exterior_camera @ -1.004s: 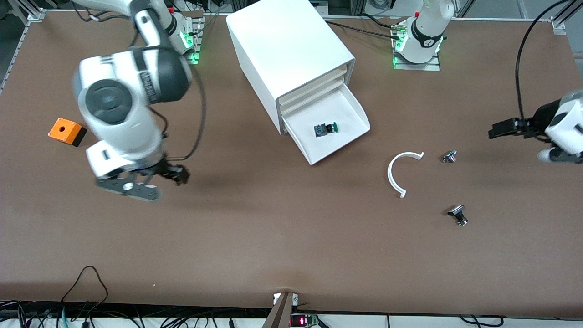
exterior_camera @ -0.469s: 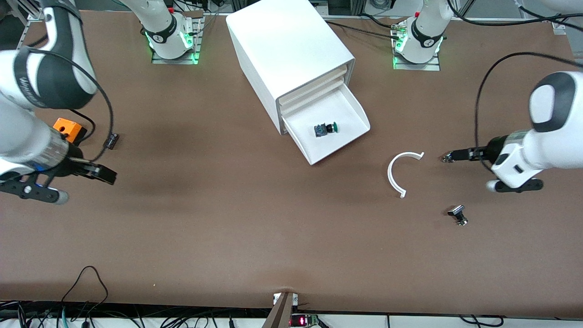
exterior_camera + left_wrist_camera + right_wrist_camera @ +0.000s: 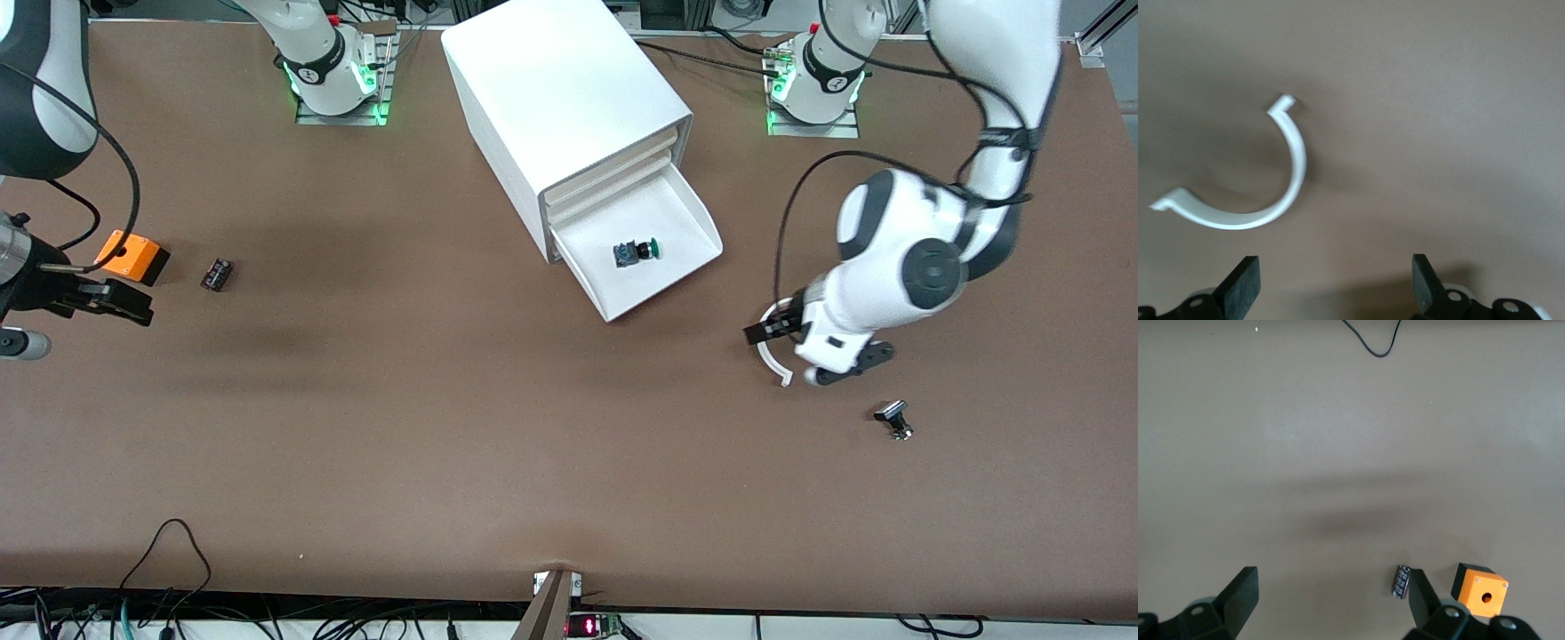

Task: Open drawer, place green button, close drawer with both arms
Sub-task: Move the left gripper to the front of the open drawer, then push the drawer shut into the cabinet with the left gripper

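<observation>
The bottom drawer [image 3: 596, 251] of the white cabinet [image 3: 560, 89] stands pulled open. The green-capped button [image 3: 636, 252] lies on its side in the drawer tray. My left gripper [image 3: 757, 333] is open and empty over the table, beside a white C-shaped ring [image 3: 772, 364] and near the drawer's front. In the left wrist view the open left gripper [image 3: 1335, 287] has bare table between its fingers, with the ring [image 3: 1295, 167] just past them. My right gripper [image 3: 133, 309] is open and empty at the right arm's end of the table; the right wrist view [image 3: 1331, 607] shows the same.
An orange box [image 3: 133, 255] and a small black-red block [image 3: 216, 274] lie near the right gripper; both show in the right wrist view, the box [image 3: 1481, 589] and the block [image 3: 1402, 581]. A silver-black knob [image 3: 893, 418] lies nearer the front camera than the left arm.
The left arm swung in from its end of the table to the ring near the drawer. The right arm drew back to its own end of the table. The button and drawer stayed put.
</observation>
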{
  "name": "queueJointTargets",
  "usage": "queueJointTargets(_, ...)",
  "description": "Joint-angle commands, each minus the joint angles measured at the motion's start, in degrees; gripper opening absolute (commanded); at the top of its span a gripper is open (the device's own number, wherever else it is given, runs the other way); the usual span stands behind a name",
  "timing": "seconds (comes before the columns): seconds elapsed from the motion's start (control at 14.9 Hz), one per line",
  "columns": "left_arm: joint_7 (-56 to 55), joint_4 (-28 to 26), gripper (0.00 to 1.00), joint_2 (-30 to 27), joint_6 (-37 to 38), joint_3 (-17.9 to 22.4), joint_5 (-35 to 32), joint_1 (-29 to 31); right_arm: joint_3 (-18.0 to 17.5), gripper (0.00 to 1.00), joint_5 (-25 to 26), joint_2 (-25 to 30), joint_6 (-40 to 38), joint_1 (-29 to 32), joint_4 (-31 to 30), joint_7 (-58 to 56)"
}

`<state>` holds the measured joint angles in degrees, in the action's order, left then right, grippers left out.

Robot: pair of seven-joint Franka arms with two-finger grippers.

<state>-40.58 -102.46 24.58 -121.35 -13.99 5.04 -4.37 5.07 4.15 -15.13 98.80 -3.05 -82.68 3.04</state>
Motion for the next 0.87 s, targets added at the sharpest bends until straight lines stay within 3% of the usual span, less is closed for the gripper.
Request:
queueJointTargets(0.0, -7.7, -3.3, 1.00, 2.2, -8.7, -0.3, -1.3, -2.9, -0.4, 1.00, -1.2, 5.0, -3.4, 0.0, -3.4, -1.8)
queueJointTargets(0.27, -16.4, -7.8, 1.00, 2.1, -13.5, 0.1, -1.5, -10.3, -0.2, 1.00, -1.2, 8.9, -3.6, 0.0, -8.0, -4.5)
queueJointTargets(0.33, -17.9, -8.3, 1.00, 2.1, -13.4, 0.0, -1.5, -11.1, 0.2, 1.00, -1.2, 9.2, -3.4, 0.0, -8.7, -5.3)
queueJointTargets(0.47, -20.7, -9.9, 1.00, 2.1, -13.3, -0.1, -1.4, -13.4, 2.7, 1.00, -6.3, 9.6, -3.4, 0.0, -9.0, -6.6)
queueJointTargets(0.8, -24.9, -12.3, 1.00, 1.6, -12.6, -3.0, 1.1, -16.1, 2.9, 1.00, -6.4, 10.8, -0.8, -0.1, -11.3, -6.1)
